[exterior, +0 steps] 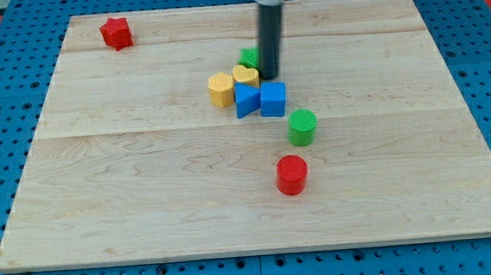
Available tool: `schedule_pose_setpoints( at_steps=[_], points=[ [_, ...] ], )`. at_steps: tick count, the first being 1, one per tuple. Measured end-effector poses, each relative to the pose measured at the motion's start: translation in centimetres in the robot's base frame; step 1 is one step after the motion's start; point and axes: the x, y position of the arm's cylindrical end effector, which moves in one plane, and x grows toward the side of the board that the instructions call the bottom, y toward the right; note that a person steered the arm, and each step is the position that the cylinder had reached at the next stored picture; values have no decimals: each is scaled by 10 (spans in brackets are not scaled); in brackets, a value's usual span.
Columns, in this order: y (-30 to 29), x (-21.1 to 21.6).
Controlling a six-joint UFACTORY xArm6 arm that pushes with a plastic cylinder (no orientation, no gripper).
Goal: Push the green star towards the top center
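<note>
On the wooden board [143,162] ringed by blue pegboard [0,103], my tip [271,75] touches the green star [249,57]; no claw shows

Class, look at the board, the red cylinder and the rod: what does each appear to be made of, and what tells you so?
The board looks like pale, matt wood: grain lines and plank seams show. The red cylinder seems to be plastic, perhaps 3D-printed, given its fine ribbed sides. The rod, ending at my tip beside the green star, is dark and smooth; metal or plastic, unclear.
</note>
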Motion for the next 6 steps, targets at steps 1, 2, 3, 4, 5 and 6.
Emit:
schedule_pose_setpoints(
  at_steps=[1,2,3,4,5,6],
  points=[
    [-37,-53],
    [-57,-18],
    [-141,-30],
    [-92,-69],
    [-71,-40],
    [-47,-41]
  ],
)
